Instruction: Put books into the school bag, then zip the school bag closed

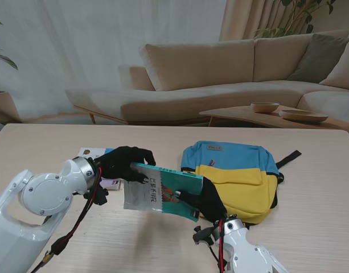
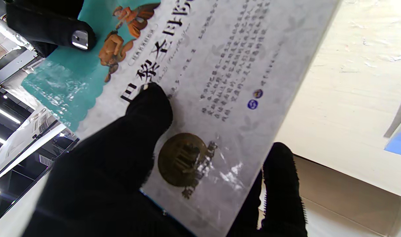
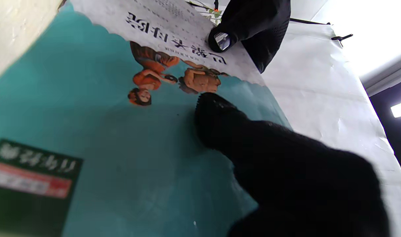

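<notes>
The book [image 1: 161,195], teal and white with a printed cover, hangs tilted above the wooden table [image 1: 43,142] in the stand's view, held between our two gloved hands. Our left hand [image 1: 124,164] grips its far-left edge at about ten o'clock from the book's middle, fingers curled over the top edge. Our right hand [image 1: 204,202] clamps the teal end at about four o'clock, thumb lying on the cover. The school bag [image 1: 234,176], blue on its farther part and yellow on its nearer part, lies flat at three o'clock from the book, just beyond our right hand; we cannot tell whether its zip is open. More books [image 1: 93,153] lie on the table under our left hand.

In the left wrist view, our left hand [image 2: 121,177] closes on the book [image 2: 220,82]: the thumb presses the white cover and another finger [image 2: 281,184] wraps the edge. A fingertip of our right hand [image 2: 60,31] rests on the teal part.

In the right wrist view, our right hand [image 3: 286,174] pins the book [image 3: 121,141] with its thumb on the teal cover beside the small orange figures. Our left hand [image 3: 250,26] has a fingertip on the white part.
</notes>
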{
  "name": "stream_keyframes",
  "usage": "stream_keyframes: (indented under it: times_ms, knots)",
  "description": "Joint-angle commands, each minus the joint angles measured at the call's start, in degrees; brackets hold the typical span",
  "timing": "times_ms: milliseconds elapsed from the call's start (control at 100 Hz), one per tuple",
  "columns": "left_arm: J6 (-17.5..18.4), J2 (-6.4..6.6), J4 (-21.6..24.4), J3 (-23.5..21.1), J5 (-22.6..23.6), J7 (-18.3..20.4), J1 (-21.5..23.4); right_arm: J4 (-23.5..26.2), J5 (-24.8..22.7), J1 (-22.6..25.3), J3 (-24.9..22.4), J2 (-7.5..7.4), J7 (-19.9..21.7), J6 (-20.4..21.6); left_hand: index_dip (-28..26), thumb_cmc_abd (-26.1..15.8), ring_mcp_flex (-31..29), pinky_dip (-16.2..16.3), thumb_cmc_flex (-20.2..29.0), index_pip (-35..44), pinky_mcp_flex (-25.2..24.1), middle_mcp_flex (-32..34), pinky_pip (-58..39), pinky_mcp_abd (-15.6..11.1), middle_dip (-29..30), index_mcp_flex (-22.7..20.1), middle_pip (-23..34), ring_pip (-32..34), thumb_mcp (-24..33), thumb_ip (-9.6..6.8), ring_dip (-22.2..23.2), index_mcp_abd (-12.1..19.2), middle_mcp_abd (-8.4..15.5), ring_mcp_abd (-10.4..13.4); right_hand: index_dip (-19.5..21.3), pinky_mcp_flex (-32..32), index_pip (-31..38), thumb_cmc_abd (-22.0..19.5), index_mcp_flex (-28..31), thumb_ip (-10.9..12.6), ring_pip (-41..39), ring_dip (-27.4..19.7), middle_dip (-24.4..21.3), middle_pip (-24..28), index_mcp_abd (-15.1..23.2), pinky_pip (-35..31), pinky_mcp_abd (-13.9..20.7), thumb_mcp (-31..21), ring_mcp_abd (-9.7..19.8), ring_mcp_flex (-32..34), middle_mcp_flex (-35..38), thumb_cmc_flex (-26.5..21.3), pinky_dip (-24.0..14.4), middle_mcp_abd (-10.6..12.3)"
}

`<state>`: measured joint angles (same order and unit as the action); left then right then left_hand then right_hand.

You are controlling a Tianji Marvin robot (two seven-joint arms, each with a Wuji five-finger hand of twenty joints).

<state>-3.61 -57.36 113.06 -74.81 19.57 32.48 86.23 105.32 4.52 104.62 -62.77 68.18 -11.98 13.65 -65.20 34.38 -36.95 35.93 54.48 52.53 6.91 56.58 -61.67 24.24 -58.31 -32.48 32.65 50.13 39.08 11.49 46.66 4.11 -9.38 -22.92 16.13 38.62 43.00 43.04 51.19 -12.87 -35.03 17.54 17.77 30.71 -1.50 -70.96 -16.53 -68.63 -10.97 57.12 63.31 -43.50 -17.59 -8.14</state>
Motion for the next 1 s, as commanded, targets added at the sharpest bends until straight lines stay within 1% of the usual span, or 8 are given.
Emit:
stream_keyframes:
  times_ms: [0,120,220,290,350,480,860,990]
  knots:
    - [-0.3,-0.54,1.0,-0.1,0.4,0.2,0.5,1.4,0.4,0.8,0.0,0.52,1.5,-0.8,-0.7,-10.2,1.7,0.8,7.1,5.1,-1.5,1.5,-1.8,1.7,-0.6,0.0,3.4,-1.3,0.7,-4.86,-0.3,3.5,0.4,-1.1,16.4,3.3,11.6,-1.7,15.4,-0.1,-4.6,0.7,4.4,7.8,7.7,-4.7,-2.2,-5.8,-1.4,3.6,4.1,-5.9,0.5,-0.1]
    - [-0.8,-0.44,1.2,-0.1,0.7,0.6,0.6,2.2,2.3,1.4,-0.5,0.74,1.3,-1.6,10.0,-10.0,7.0,1.0,5.0,2.7,-3.3,-2.8,-0.3,0.8,-0.4,7.3,-7.1,-6.9,-2.8,-5.22,-2.5,0.3,-0.3,-0.5,30.7,5.6,10.9,-1.2,18.2,-0.2,-10.0,1.4,8.7,13.4,7.3,-7.3,-4.4,-7.0,-2.7,4.5,2.6,-6.8,0.6,-0.4]
    - [-0.7,-0.40,1.2,-0.3,0.4,0.8,1.0,2.5,2.7,1.7,-0.7,1.08,0.0,-1.8,19.5,-11.6,10.4,1.2,0.1,-3.8,-4.8,-11.8,1.7,0.0,9.0,10.5,-4.9,-11.6,-5.9,-6.50,-4.9,-2.1,-0.6,0.2,38.2,6.0,10.2,-0.8,19.4,0.2,-11.7,1.4,10.7,15.5,7.2,-7.8,-4.9,-7.7,-2.7,4.6,2.2,-7.3,0.7,-0.3]
    - [-0.2,-0.31,1.5,-0.8,0.0,1.2,1.6,2.7,3.0,1.8,-0.9,1.19,-0.4,-2.0,23.2,-14.3,13.1,1.0,-5.5,-9.5,-6.2,-19.3,3.8,-0.7,21.0,12.9,-3.3,-14.6,-5.8,-7.63,-6.2,-4.2,0.1,1.2,39.1,6.0,10.5,-0.4,19.6,0.5,-11.8,1.3,11.0,16.0,7.1,-7.8,-5.0,-8.0,-2.7,4.6,2.3,-7.4,0.7,-0.2]
    - [0.3,-0.30,1.8,-1.5,-0.2,1.2,2.4,2.9,3.1,1.8,-1.1,1.21,-0.4,-2.0,26.0,-16.8,15.7,0.3,-9.7,-13.0,-7.6,-23.9,6.3,-1.2,24.2,15.3,-6.2,-17.9,-5.4,-9.50,-7.7,-4.8,0.5,2.0,39.7,6.0,10.7,-0.4,19.8,0.6,-11.9,1.4,11.2,16.3,7.2,-7.8,-5.1,-8.1,-2.7,4.6,2.3,-7.4,0.7,-0.1]
    - [1.0,-0.73,2.5,-3.1,-0.3,-1.0,4.5,3.4,3.7,1.8,-1.5,1.39,-1.1,-2.0,31.7,-16.2,19.8,-0.7,-13.7,-18.4,-9.9,-31.5,12.4,-1.9,29.8,19.6,-12.2,-24.1,-6.4,-9.39,-10.7,-5.6,-0.1,2.9,40.9,6.1,11.1,-0.5,19.9,0.6,-12.1,1.5,11.8,17.0,7.5,-7.8,-5.1,-8.1,-2.6,4.6,2.0,-7.5,0.7,0.1]
    - [2.9,-2.27,2.5,-8.9,-3.5,-7.6,11.1,4.2,3.8,1.7,-3.6,1.81,-2.9,-1.4,38.3,-12.8,23.8,-0.5,-20.4,-23.8,-11.9,-37.3,21.6,-2.9,32.8,24.3,-16.0,-31.1,-8.3,-7.73,-13.1,-6.6,-0.3,3.9,42.5,6.5,11.1,-0.5,20.1,0.6,-12.1,1.6,12.0,17.1,7.9,-7.9,-5.1,-8.1,-2.5,4.9,2.0,-7.5,0.8,0.1]
    - [2.6,-2.15,0.8,-9.4,-8.9,-5.8,11.6,4.4,4.8,1.3,-4.0,2.11,-3.7,-1.4,41.4,-11.7,25.7,0.8,-22.5,-28.1,-12.4,-40.1,25.5,-3.5,33.7,24.3,-17.9,-33.4,-7.6,-6.54,-13.8,-7.0,0.4,4.8,42.9,6.4,10.8,-0.7,20.1,0.6,-11.8,1.5,11.7,16.8,8.1,-7.9,-5.0,-7.9,-2.4,4.7,2.0,-7.4,0.8,0.2]
